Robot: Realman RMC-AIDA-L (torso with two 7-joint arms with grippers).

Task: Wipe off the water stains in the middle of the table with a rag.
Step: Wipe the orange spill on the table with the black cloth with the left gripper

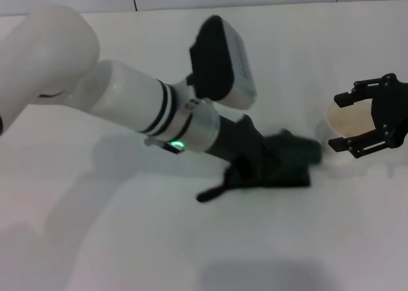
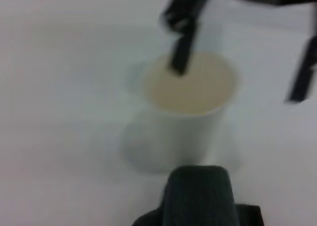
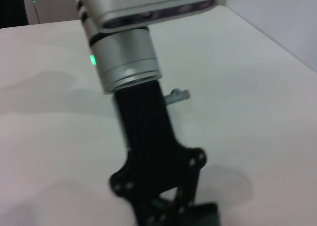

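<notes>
My left gripper [image 1: 254, 156] reaches across the white table [image 1: 127, 240] and is shut on the dark green-black rag [image 1: 287, 163], pressing it flat on the tabletop at the middle. The rag's thin strap tail [image 1: 210, 194] trails toward the front. The right wrist view shows the left gripper [image 3: 171, 211] with its fingers closed down on the rag [image 3: 205, 217]. The rag's edge also shows in the left wrist view [image 2: 198, 196]. No orange water stain shows; the rag may cover it. My right gripper [image 1: 357, 122] is open at the white paper cup [image 1: 347, 119].
The white paper cup [image 2: 183, 112] stands upright just right of the rag, with the right gripper's fingers [image 2: 181, 52] over its rim. A wall runs along the table's far edge. My left arm's white forearm [image 1: 127, 99] crosses the table's left half.
</notes>
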